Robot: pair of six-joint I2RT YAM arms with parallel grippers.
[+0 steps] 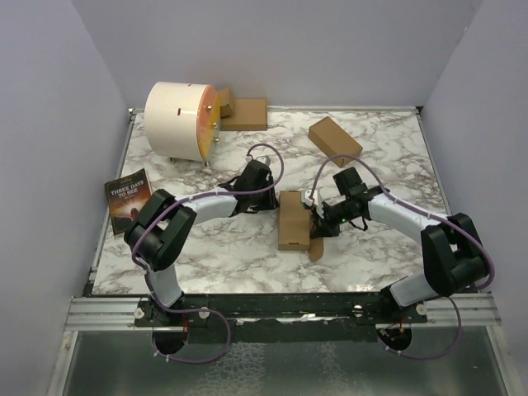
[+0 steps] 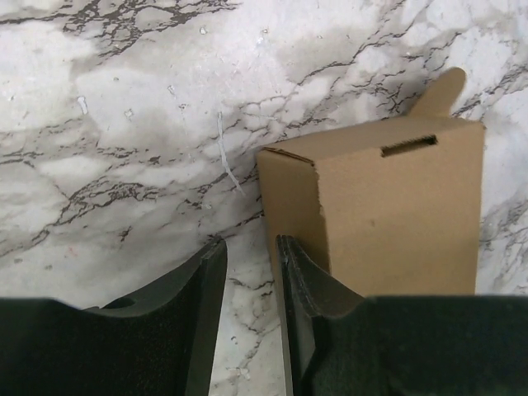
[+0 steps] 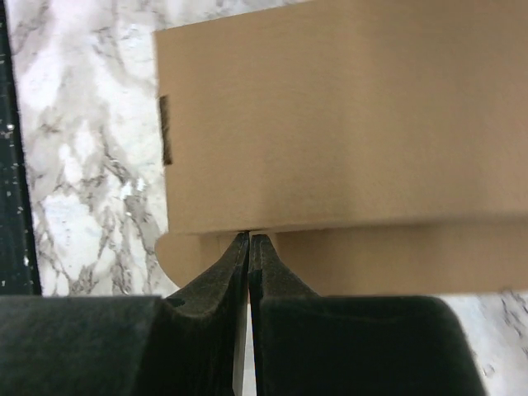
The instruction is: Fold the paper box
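Note:
The paper box lies in the middle of the marble table as a small brown oblong carton, with a rounded flap sticking out at its near right corner. My left gripper is at the box's far left end. In the left wrist view its jaws stand a little apart over bare marble, the right finger against the box's side. My right gripper is at the box's right side. It is shut, tips touching the lower edge of the box wall above a flap.
A white drum with an orange face stands at the back left, with flat brown cardboard beside it. A second brown carton lies at the back right. A dark book lies at the left edge. Walls close three sides.

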